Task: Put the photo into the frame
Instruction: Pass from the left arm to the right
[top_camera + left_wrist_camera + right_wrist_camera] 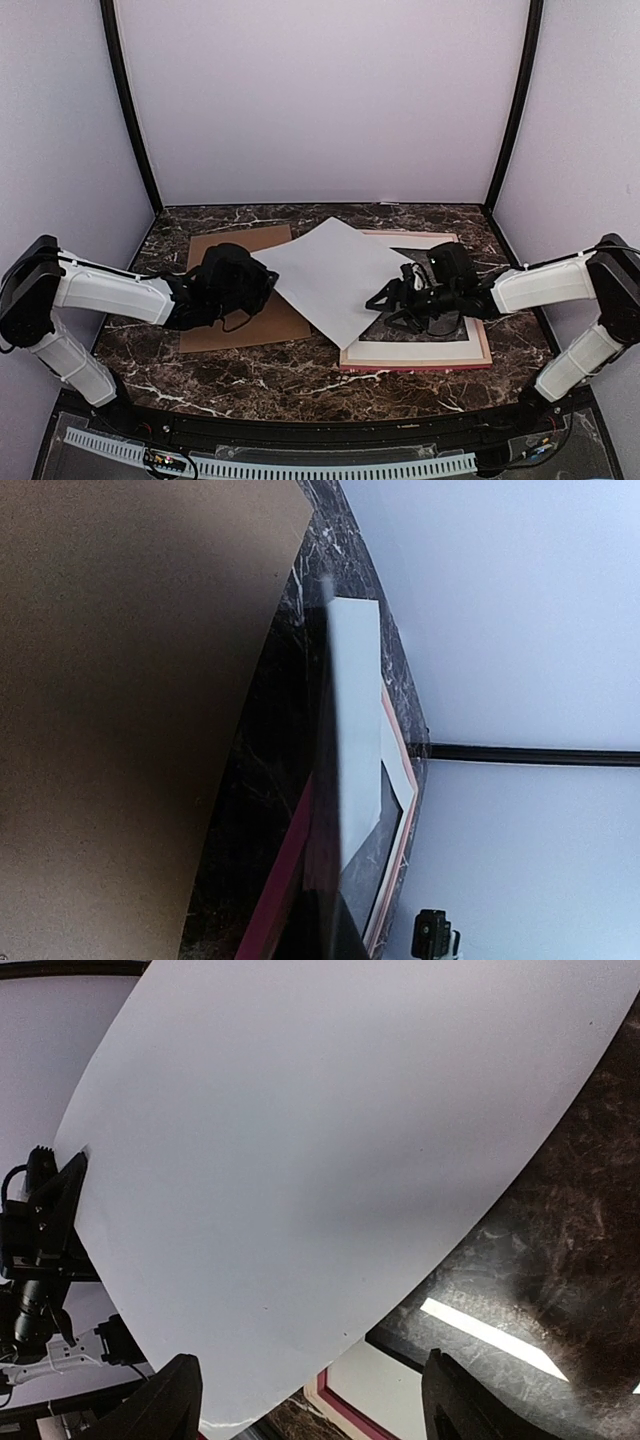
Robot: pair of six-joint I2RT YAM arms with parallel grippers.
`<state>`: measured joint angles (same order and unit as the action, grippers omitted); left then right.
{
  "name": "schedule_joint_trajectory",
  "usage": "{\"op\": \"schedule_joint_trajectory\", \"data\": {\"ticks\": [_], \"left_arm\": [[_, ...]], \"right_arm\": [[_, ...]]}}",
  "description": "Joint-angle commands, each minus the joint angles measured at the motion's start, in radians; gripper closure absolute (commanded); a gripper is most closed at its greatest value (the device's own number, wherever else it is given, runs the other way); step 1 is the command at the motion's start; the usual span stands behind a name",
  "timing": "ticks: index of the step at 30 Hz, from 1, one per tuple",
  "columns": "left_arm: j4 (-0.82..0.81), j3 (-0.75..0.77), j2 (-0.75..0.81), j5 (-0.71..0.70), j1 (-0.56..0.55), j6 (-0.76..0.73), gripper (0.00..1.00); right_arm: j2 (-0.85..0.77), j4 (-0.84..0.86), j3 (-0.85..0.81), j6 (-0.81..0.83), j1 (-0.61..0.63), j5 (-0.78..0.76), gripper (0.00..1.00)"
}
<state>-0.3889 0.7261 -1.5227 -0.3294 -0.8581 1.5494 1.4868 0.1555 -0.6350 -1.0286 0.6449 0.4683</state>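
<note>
Overhead, photo (335, 272) shows only white back, held askew above table middle, right corner overlapping frame (420, 365) lying toward table's right edge. Left gripper (265, 272) pinches photo's left corner over backing board (225, 325). Right gripper (392, 297) spread at photo's near-right edge, holding nothing.

Left wrist view: photo (350, 730) seen edge-on; own jaws hard to make out.

Right wrist view: photo (320, 1160) bows; fingers (165, 1405) wide apart beneath.

Judgement: light, floppy, crease-prone paper; grip edges near corners, support both sides.
</note>
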Motion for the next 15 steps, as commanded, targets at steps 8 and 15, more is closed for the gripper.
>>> {"op": "schedule_joint_trajectory", "data": {"ticks": [8,15], "left_arm": [[-0.063,0.019,0.037,0.027,-0.002,0.066,1.00],[-0.085,0.007,0.028,0.048,-0.002,0.091,1.00]], "right_arm": [[0.045,0.229,0.076,-0.155,0.057,-0.007,0.25],[0.074,0.312,0.093,-0.209,0.060,0.000,0.25]]}}
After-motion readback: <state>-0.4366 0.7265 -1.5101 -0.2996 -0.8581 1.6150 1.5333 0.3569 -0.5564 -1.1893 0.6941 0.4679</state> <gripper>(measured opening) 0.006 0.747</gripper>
